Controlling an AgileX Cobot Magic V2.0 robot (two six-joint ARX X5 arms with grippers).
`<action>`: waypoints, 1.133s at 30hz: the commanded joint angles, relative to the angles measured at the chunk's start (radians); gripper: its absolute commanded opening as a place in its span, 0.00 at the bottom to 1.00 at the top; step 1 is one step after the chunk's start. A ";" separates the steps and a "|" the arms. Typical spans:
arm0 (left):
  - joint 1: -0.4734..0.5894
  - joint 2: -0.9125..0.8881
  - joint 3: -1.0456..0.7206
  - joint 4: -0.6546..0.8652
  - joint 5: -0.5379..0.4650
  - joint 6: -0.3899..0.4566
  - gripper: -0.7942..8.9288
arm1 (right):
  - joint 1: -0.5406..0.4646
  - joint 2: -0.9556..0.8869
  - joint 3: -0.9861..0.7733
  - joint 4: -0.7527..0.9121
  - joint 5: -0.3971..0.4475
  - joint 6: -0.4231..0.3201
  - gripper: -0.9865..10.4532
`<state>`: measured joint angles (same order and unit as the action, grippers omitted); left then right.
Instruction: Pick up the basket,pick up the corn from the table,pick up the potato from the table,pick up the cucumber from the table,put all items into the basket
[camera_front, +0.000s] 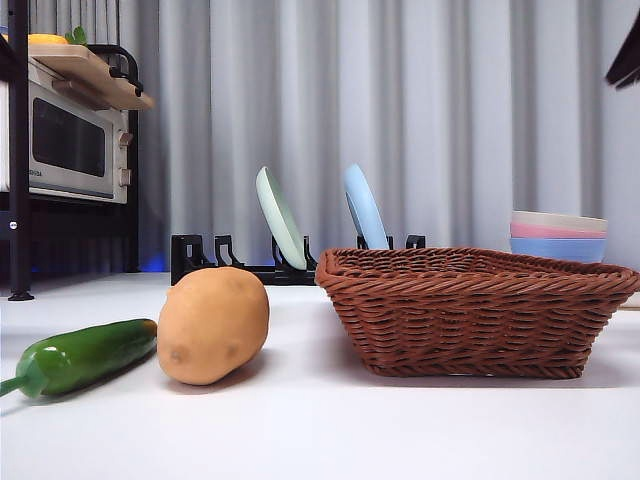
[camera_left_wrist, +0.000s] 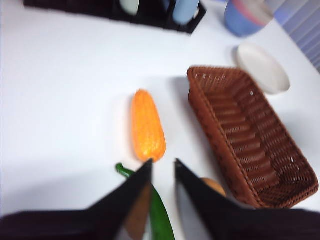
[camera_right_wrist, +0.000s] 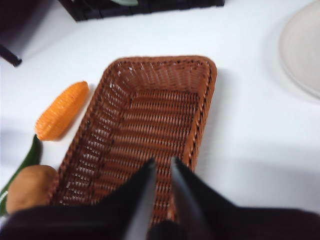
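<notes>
The reddish-brown wicker basket (camera_front: 475, 310) stands empty on the white table; it also shows in the left wrist view (camera_left_wrist: 252, 135) and the right wrist view (camera_right_wrist: 150, 125). The tan potato (camera_front: 213, 325) lies left of it, with the dark green cucumber (camera_front: 80, 357) further left. The orange corn (camera_left_wrist: 146, 125) lies beside the basket and also shows in the right wrist view (camera_right_wrist: 62, 110); the front view hides it. My left gripper (camera_left_wrist: 162, 165) hangs shut and empty above the cucumber (camera_left_wrist: 160, 215), near the corn's end. My right gripper (camera_right_wrist: 162, 162) hangs shut and empty above one end of the basket.
A black dish rack (camera_front: 230, 262) holds a green plate (camera_front: 280, 215) and a blue plate (camera_front: 364, 205) behind the basket. Stacked bowls (camera_front: 558, 235) stand at the back right, and a white plate (camera_left_wrist: 262, 67) lies beyond the basket. A microwave (camera_front: 70, 145) sits on a shelf at the left. A black arm tip (camera_front: 625, 55) shows at the top right corner.
</notes>
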<state>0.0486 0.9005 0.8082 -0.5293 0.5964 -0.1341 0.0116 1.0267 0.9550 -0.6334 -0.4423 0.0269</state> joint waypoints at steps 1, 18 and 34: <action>-0.013 0.017 0.006 0.003 0.008 0.011 0.50 | 0.010 0.048 0.008 0.000 -0.001 -0.026 0.38; -0.049 0.026 0.007 -0.005 0.007 0.003 0.50 | 0.073 0.484 0.148 0.010 0.068 -0.018 0.38; -0.059 0.039 0.011 -0.027 0.005 0.003 0.50 | 0.114 0.633 0.148 0.030 0.050 0.034 0.08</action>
<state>-0.0071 0.9371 0.8143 -0.5598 0.5961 -0.1345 0.1261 1.6756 1.1030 -0.6174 -0.4004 0.0624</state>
